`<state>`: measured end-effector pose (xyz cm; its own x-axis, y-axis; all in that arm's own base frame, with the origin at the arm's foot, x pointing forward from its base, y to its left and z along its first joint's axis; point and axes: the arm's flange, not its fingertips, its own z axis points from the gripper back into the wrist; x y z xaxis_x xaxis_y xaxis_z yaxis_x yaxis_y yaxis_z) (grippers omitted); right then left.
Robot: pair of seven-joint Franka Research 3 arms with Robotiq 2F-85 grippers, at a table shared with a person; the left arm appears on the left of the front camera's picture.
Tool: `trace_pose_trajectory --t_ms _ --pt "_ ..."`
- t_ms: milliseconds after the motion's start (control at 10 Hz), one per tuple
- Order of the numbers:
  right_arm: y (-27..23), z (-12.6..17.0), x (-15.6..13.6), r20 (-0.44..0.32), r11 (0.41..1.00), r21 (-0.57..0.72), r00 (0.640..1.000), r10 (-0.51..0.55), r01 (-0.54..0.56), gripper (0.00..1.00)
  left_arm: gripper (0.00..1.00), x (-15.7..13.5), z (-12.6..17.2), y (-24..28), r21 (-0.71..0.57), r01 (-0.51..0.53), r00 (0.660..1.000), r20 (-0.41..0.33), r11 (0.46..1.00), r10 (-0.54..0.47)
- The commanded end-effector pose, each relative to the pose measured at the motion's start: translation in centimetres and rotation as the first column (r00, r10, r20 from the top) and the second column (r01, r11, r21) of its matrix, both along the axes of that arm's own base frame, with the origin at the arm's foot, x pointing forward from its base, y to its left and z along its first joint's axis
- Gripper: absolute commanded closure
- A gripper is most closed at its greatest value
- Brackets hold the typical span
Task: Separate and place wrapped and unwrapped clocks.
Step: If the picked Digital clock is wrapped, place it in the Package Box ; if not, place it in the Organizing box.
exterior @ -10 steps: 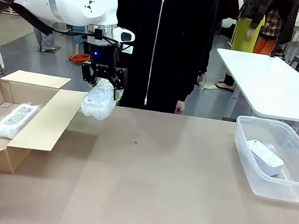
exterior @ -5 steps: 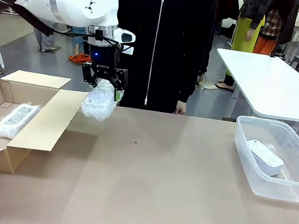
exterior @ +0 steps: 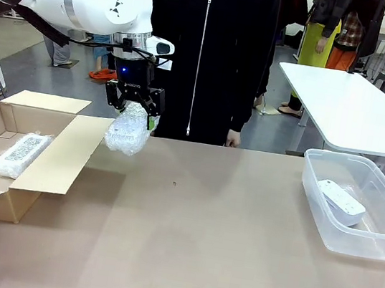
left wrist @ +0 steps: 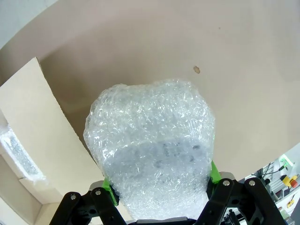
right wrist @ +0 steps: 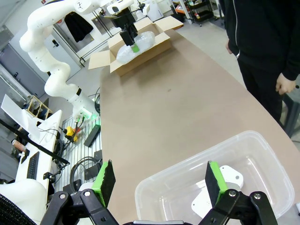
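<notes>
My left gripper is shut on a bubble-wrapped clock, which hangs in the air just past the right flap of the cardboard box. In the left wrist view the wrapped clock sits between the green pads. A second wrapped clock lies inside the box. The unwrapped white clock lies in the clear plastic bin. My right gripper stands open above the near side of the bin, over the unwrapped clock, with nothing between its fingers.
A person in a black zipped jacket stands at the far edge of the table, one hand near it. The brown tabletop stretches bare between box and bin. A white table stands behind on the right.
</notes>
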<state>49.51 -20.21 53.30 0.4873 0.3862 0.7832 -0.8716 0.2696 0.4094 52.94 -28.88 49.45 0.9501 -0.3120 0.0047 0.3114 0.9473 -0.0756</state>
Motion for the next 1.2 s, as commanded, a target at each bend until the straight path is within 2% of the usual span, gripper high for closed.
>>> trace_pose_trajectory --t_ms 0,400,500,800,1100 --pt "0.1 0.0 0.0 -0.003 1.0 0.007 1.0 0.004 -0.004 0.0 1.0 0.0 0.3 0.1 -0.01 -0.006 1.0 0.003 1.0 0.006" --pt "0.1 0.0 0.0 -0.003 1.0 0.007 1.0 0.004 -0.004 0.0 1.0 0.0 0.3 0.1 -0.01 -0.006 1.0 0.003 1.0 0.006" --pt "0.1 0.0 0.0 -0.003 1.0 0.007 1.0 0.004 -0.004 0.0 0.19 0.0 0.0 0.0 0.0 0.0 1.0 0.0 1.0 0.0" --pt "0.1 0.0 0.0 -0.003 1.0 0.007 1.0 0.004 -0.004 0.0 0.19 -2.3 1.9 2.2 -0.005 0.067 0.997 -0.041 0.998 -0.067" --pt "0.1 0.0 0.0 -0.003 1.0 0.007 1.0 0.004 -0.004 0.0 0.19 -3.9 2.9 7.3 -0.027 0.062 0.998 -0.025 0.998 -0.063"
